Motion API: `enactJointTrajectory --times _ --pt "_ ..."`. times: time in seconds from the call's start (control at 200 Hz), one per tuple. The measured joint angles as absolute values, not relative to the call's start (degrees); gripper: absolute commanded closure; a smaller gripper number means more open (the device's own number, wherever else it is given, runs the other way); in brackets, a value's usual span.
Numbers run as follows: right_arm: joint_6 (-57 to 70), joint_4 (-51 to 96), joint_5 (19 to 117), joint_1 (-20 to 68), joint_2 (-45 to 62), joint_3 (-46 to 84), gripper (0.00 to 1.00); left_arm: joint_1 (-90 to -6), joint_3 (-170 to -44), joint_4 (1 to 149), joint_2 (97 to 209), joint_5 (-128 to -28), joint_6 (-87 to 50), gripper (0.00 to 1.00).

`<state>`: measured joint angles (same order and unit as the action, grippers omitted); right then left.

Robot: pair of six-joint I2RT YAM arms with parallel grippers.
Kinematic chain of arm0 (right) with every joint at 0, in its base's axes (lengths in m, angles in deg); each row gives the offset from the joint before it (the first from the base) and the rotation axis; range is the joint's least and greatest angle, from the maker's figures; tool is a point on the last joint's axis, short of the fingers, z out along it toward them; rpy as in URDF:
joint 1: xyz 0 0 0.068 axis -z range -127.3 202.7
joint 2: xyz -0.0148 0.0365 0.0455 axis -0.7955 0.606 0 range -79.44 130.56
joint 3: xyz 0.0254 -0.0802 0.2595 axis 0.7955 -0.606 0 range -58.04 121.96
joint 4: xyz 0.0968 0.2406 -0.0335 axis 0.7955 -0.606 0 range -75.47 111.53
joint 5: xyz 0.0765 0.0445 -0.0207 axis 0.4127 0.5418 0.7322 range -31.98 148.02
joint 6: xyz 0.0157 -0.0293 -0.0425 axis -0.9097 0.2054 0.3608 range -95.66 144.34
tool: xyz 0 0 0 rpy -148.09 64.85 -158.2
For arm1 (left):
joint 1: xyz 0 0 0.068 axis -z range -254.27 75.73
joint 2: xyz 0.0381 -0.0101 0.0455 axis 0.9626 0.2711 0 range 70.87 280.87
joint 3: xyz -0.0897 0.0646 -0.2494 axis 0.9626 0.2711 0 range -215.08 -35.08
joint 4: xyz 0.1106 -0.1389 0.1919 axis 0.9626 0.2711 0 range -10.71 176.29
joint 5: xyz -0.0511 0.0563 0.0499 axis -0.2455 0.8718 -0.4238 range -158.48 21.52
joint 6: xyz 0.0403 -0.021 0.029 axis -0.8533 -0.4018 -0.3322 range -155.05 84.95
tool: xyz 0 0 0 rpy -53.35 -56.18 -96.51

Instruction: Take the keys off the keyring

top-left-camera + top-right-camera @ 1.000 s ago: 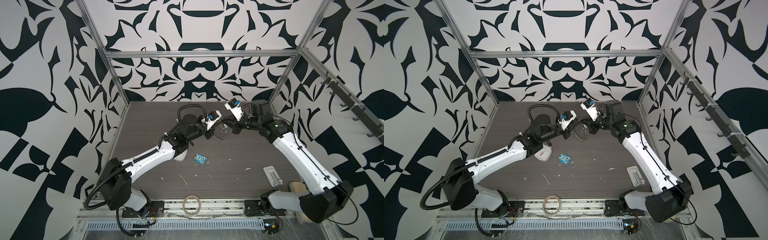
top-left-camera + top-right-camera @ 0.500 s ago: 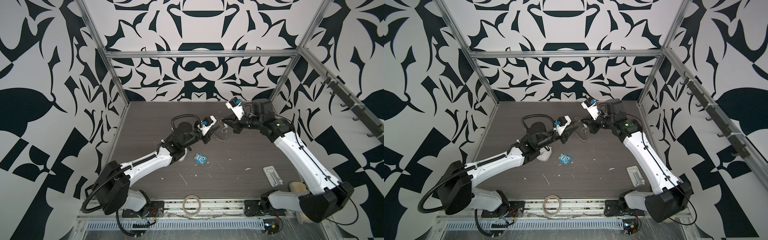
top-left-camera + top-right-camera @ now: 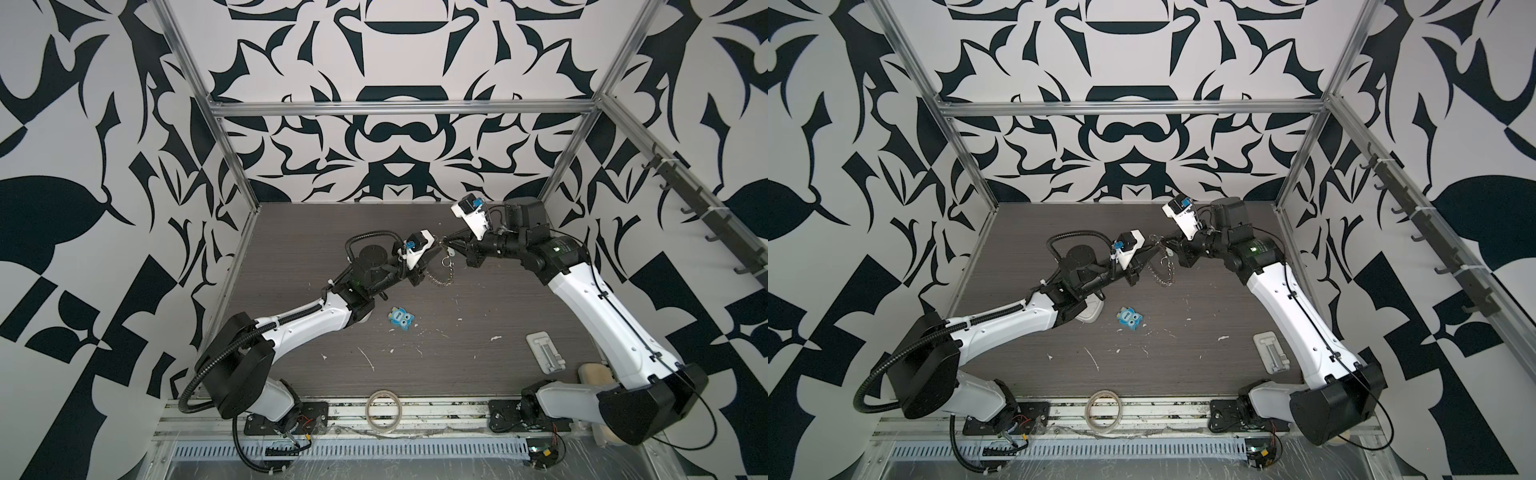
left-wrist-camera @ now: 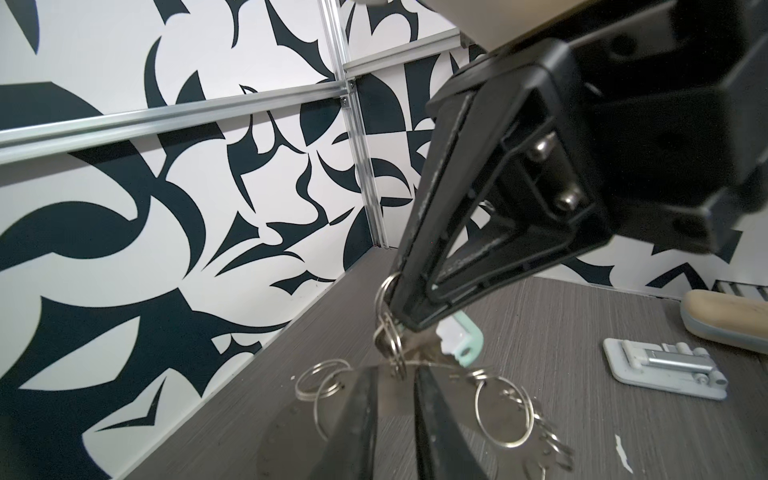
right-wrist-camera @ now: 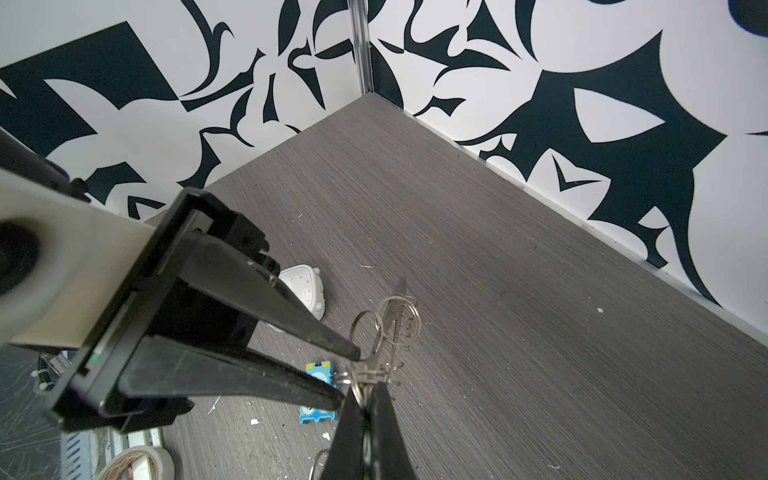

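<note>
The right jaws are pressed together, pinching a cluster of split rings on the keyring [image 4: 291, 432]. It hangs in the air over the far half of the grey surface [image 5: 498, 249]. The keys [image 4: 451, 337], a silver blade with a white tag, sit just beneath those tips among the rings. The left jaws stand narrowly apart with their tips at the keyring; whether they grip it cannot be told.
</note>
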<state>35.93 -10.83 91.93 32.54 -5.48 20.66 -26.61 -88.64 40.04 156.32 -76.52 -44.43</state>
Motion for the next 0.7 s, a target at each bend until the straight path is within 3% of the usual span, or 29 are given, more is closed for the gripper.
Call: enactJointTrajectory --times 0.095,0.385,0.5,0.7 --pt "35.71 -10.83 92.12 32.54 -5.48 20.66 1.0 -26.61 -88.73 39.98 156.78 -76.6 -44.24 0.91" --pt "35.15 -10.54 92.54 32.78 -5.57 20.66 1.0 -26.63 -89.19 39.89 157.04 -76.62 -44.43 0.96" --pt "35.15 -10.54 92.56 32.82 -5.61 20.66 1.0 -26.61 -89.19 39.74 157.09 -76.6 -44.48 0.87" --pt "35.15 -10.52 92.58 32.82 -5.64 20.66 1.0 -26.61 -89.19 39.32 157.11 -76.6 -44.52 0.82"
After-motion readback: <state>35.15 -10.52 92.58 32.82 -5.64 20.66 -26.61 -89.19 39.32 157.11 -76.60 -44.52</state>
